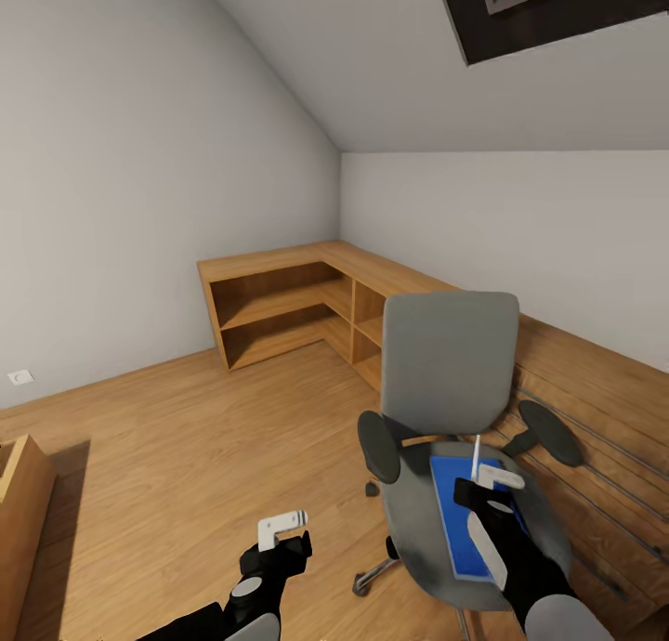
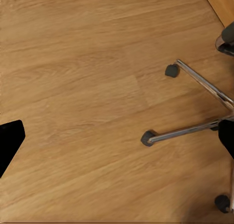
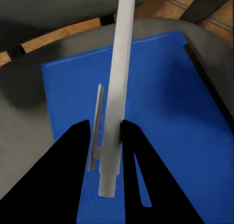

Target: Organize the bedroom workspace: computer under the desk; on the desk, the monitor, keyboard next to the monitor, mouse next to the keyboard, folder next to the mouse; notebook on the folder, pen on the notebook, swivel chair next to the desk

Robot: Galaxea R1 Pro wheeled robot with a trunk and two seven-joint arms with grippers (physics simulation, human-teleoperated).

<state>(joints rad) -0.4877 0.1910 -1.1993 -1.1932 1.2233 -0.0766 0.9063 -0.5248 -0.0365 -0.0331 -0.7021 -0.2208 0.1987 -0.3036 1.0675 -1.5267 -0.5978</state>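
Note:
The grey swivel chair (image 1: pixel 451 362) stands on the plank floor beside the wooden wall units. The blue folder (image 1: pixel 446 506) lies flat on its seat. My right gripper (image 1: pixel 483 485) hovers just above the folder, shut on the thin white pen (image 1: pixel 476 455), which points upward. In the right wrist view the pen (image 3: pixel 119 87) runs between the two black fingers of the right gripper (image 3: pixel 105 124), with the folder (image 3: pixel 165 112) behind it. Left of the chair, my left gripper (image 1: pixel 283 534) hangs low over the floor, open and holding nothing.
A low wooden shelf unit (image 1: pixel 279 307) fills the room's corner. Wooden drawer fronts (image 1: pixel 595 390) run along the right wall behind the chair. A wooden box edge (image 1: pixel 23 511) sits at far left. The chair's silver star base (image 2: pixel 195 131) spreads close to my left gripper.

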